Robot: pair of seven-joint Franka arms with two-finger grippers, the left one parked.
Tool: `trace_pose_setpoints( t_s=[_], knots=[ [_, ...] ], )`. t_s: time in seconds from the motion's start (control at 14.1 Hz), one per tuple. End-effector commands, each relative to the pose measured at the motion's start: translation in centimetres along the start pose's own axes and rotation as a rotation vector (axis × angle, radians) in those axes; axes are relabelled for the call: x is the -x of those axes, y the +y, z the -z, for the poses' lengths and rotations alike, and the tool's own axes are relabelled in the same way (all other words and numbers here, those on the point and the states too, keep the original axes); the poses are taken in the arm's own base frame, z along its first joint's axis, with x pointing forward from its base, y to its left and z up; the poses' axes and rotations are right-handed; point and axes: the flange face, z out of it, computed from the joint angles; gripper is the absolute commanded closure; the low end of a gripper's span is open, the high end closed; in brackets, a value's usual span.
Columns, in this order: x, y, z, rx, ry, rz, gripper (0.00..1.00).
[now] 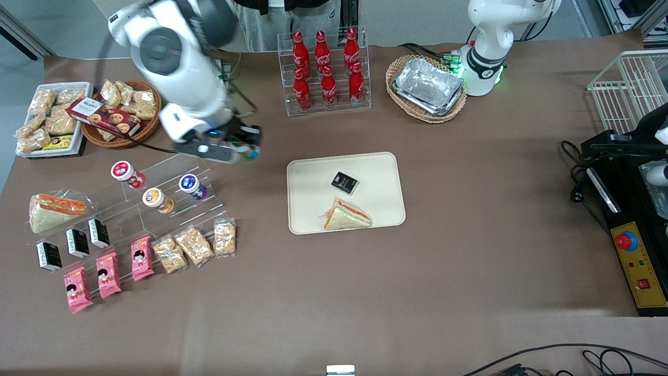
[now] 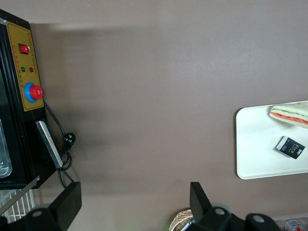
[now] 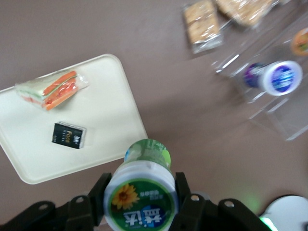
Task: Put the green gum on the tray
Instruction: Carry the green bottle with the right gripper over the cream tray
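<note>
My right gripper (image 3: 140, 192) is shut on the green gum (image 3: 142, 187), a green canister with a white lid and a sunflower label; the black fingers (image 3: 102, 190) press both sides of the lid. In the front view the gripper (image 1: 249, 148) hangs above the table between the clear display steps and the cream tray (image 1: 313, 177), with the gum (image 1: 252, 152) only partly showing. The tray (image 3: 110, 120) holds a wrapped sandwich (image 1: 345, 215) and a small black packet (image 1: 344, 182). The gum hangs above bare table just off the tray's edge.
Clear steps (image 1: 172, 177) hold red (image 1: 125, 173), orange (image 1: 156, 200) and purple (image 1: 192, 186) canisters. Snack packets (image 1: 193, 245) lie nearer the camera. A rack of cola bottles (image 1: 324, 70) and a basket with foil trays (image 1: 428, 87) stand farther back. A control box (image 1: 634, 250) is at the parked arm's end.
</note>
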Motion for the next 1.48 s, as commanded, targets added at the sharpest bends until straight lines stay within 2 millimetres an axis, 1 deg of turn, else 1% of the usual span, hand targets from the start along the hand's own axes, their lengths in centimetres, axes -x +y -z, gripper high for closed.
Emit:
trace_pose_setpoints(
  t_s=[0.0, 0.07, 0.28, 0.35, 0.42, 0.49, 0.78, 0.92, 1.2, 1.27, 1.41],
  knots=[
    [3.1, -3.7, -6.6, -0.036, 0.031, -0.030, 0.68],
    [3.4, -4.1, -8.5, -0.035, 0.033, -0.030, 0.68],
    [3.2, -5.7, -13.1, -0.027, 0.034, -0.015, 0.68],
    [3.7, -6.4, -14.8, -0.019, 0.041, 0.005, 0.68],
    [4.0, -6.8, -16.4, -0.018, 0.045, 0.015, 0.68],
    [3.8, -6.8, -17.6, -0.019, 0.048, 0.012, 0.68],
    [2.9, -7.1, -21.6, -0.019, 0.054, 0.005, 0.68],
    [2.8, -7.2, -23.2, -0.023, 0.059, 0.004, 0.68],
    [3.6, -7.7, -25.5, -0.026, 0.066, 0.022, 0.68],
    [4.2, -7.9, -26.2, -0.029, 0.070, 0.033, 0.68],
    [4.4, -8.1, -27.0, -0.037, 0.079, 0.038, 0.67]
  ],
)
